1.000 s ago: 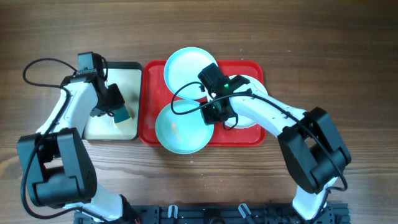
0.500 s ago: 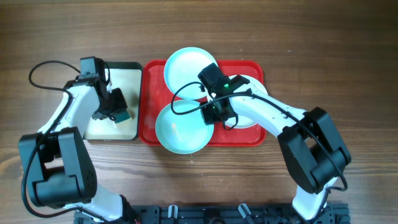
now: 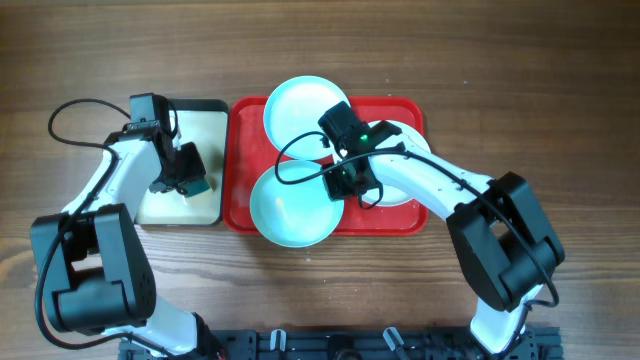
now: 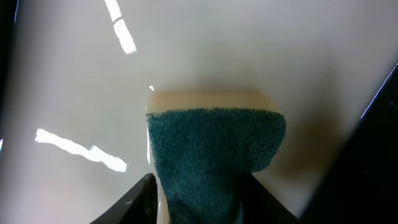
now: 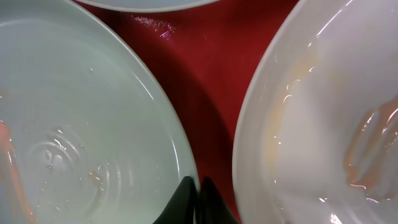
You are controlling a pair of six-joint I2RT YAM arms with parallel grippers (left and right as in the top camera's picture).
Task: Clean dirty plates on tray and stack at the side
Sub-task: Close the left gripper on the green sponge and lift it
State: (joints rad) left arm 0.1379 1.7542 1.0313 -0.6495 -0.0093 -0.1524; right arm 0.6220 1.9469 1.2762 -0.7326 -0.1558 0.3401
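Step in hand: scrub prep.
- Right claw (image 5: 198,191) pinched shut on rim of lower blue plate (image 3: 290,208). Plate sits centre-bottom of overhead frame, overhanging lower edge of red tray (image 3: 240,150).
- Left claw (image 3: 192,183) clamps teal sponge (image 4: 214,155) at cream tray (image 3: 210,130), left of frame; contact unclear.
- Next move, likely: carry sponge across to held plate. Rim grip thin, and glossy glaze may slip.
- Upper blue plate (image 3: 300,108) at tray top.
- White plate (image 5: 323,112) at right, orange smears.
- Sponge nappy, with pale backing. Plates round, shallow, wet-looking.
- Wood-grain surface (image 3: 560,80).
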